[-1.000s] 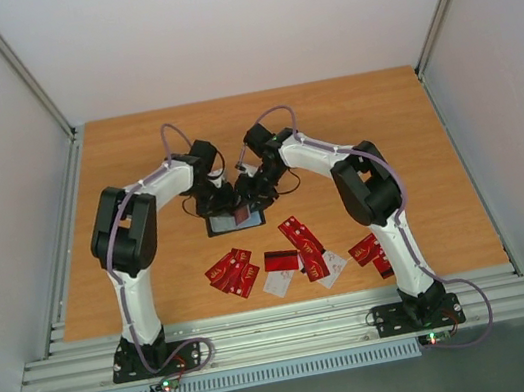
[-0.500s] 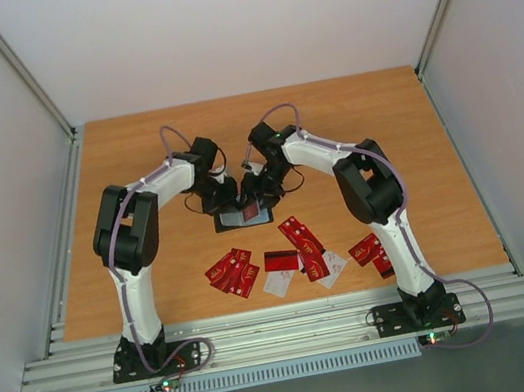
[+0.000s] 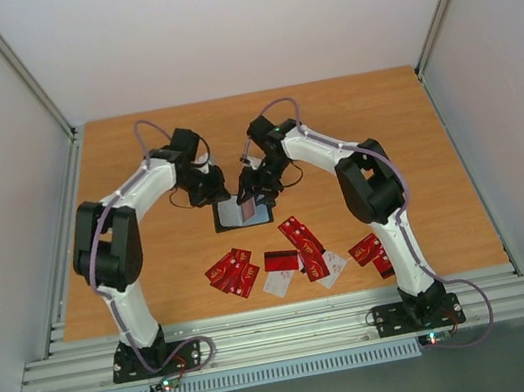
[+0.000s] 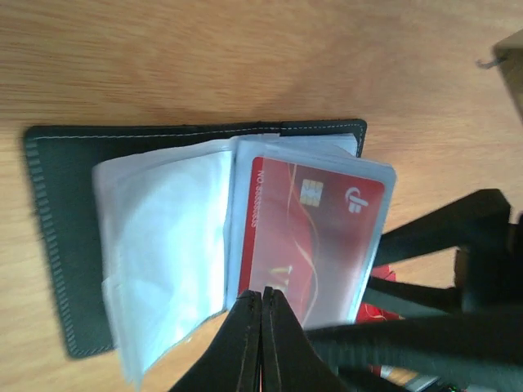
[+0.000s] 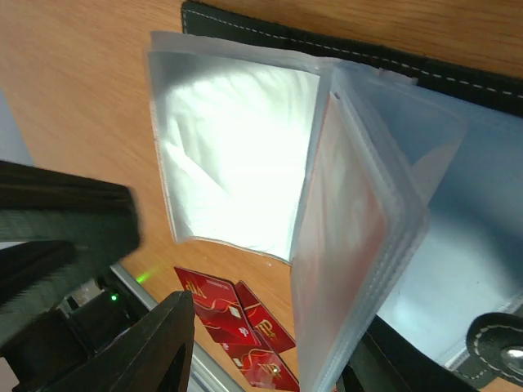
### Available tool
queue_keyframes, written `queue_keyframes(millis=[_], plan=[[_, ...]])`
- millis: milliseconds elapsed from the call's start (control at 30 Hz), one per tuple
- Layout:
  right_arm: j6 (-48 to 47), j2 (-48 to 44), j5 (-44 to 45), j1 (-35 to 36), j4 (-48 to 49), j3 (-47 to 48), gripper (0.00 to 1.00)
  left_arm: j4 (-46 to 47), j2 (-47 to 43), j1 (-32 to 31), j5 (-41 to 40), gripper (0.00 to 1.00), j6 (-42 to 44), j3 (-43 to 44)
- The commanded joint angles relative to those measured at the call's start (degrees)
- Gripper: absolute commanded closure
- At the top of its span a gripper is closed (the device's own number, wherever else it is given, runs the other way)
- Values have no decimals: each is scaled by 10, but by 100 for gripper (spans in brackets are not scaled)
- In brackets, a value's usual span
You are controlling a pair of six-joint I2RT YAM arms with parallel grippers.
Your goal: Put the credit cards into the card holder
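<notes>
The card holder (image 3: 242,214) lies open on the table, black with clear plastic sleeves. In the left wrist view (image 4: 49,212) one sleeve holds a red credit card (image 4: 306,229). My left gripper (image 3: 212,187) is shut and empty (image 4: 261,296), its tips just off the near edge of that sleeve. My right gripper (image 3: 254,193) is open (image 5: 270,327), and a stack of sleeves (image 5: 359,245) stands upright between its fingers. Several loose credit cards, red (image 3: 232,270) and white (image 3: 280,284), lie nearer the arm bases. Some show in the right wrist view (image 5: 233,318).
More red cards lie at the right by the right arm's lower link (image 3: 368,250) and just near of the holder (image 3: 302,237). Grey walls close in the wooden table (image 3: 381,124) at left, right and back. A metal rail (image 3: 286,329) runs along the near edge.
My left gripper has lifted a little, up from the holder. My right gripper stays at the holder, where the sleeves with the red card now stand up.
</notes>
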Motion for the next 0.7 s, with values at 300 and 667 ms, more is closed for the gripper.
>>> queue_keyframes(millis=[300, 667], plan=[[11, 33, -59, 20, -59, 111, 53, -32, -148, 56, -60, 96, 24, -84], [16, 52, -76, 22, -41, 108, 53, -21, -189, 58, -49, 95, 29, -115]])
